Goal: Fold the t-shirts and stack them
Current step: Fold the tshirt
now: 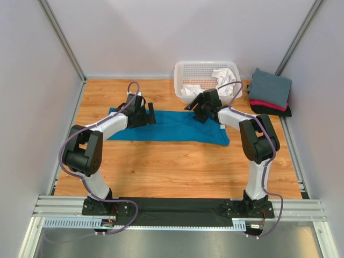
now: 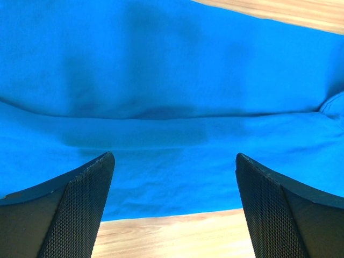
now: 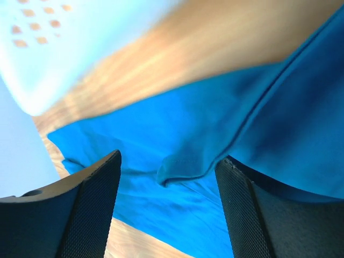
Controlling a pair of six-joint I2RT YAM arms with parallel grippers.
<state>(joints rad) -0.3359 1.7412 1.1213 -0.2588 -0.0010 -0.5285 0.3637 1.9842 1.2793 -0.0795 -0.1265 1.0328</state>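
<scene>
A large teal-blue t-shirt [image 1: 172, 128] lies folded into a long strip across the middle of the table. My left gripper [image 1: 144, 114] hangs over its left end, open, with both fingers [image 2: 80, 209] wide apart above the shirt's near edge [image 2: 172, 123] and nothing between them. My right gripper [image 1: 200, 110] is over the shirt's right part, also open. In the right wrist view a raised fold of the blue cloth [image 3: 185, 164] sits between the fingers [image 3: 91, 204] without being pinched. Folded t-shirts [image 1: 270, 90] are stacked at the far right: grey on top, then red-pink, then black.
A white lattice basket [image 1: 189, 69] with white cloth [image 1: 223, 77] inside stands at the back, just behind my right gripper. Bare wooden table [image 1: 177, 166] lies in front of the shirt. White walls and metal rails close in the sides.
</scene>
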